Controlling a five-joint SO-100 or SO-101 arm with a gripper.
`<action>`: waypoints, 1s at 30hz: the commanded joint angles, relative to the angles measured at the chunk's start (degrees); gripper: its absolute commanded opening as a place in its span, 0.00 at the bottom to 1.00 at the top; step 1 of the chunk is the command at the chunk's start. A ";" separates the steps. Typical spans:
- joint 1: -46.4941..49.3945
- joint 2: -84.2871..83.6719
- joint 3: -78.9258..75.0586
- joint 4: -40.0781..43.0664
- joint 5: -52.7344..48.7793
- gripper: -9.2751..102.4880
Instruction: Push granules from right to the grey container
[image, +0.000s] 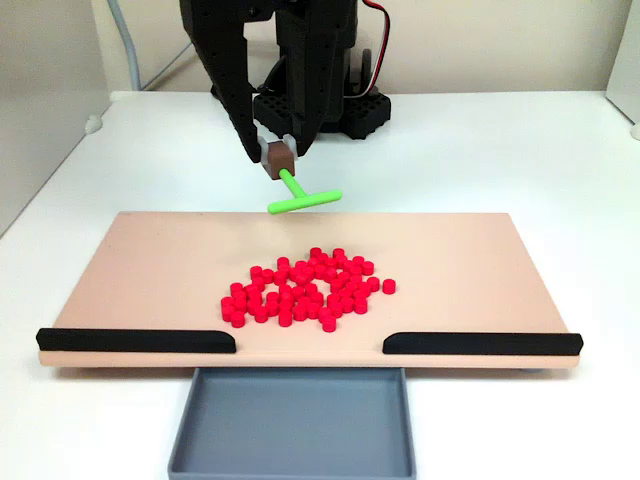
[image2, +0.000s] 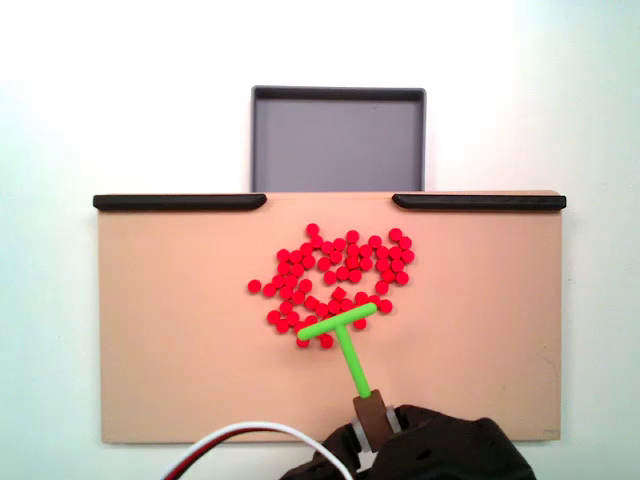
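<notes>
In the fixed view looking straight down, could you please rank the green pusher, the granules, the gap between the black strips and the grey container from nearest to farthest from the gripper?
From the gripper, at the bottom edge:
1. Green pusher, held in it, crossbar at the pile's near edge.
2. Granules, mid-board.
3. Gap between the black strips, at the board's far edge.
4. Grey container, beyond the board.

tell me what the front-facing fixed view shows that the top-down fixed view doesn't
The front-facing fixed view shows the arm's black base and the green pusher raised above the board. The top-down fixed view shows the pusher's crossbar overlapping the near edge of the granules. Both show the granules mid-board, the grey container empty, and the gap between the black strips.
</notes>
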 joint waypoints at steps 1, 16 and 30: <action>1.67 0.97 -0.70 0.35 -3.52 0.08; 11.34 -0.97 -1.14 -0.35 -33.49 0.08; 18.02 -5.01 -5.27 -0.44 -68.64 0.08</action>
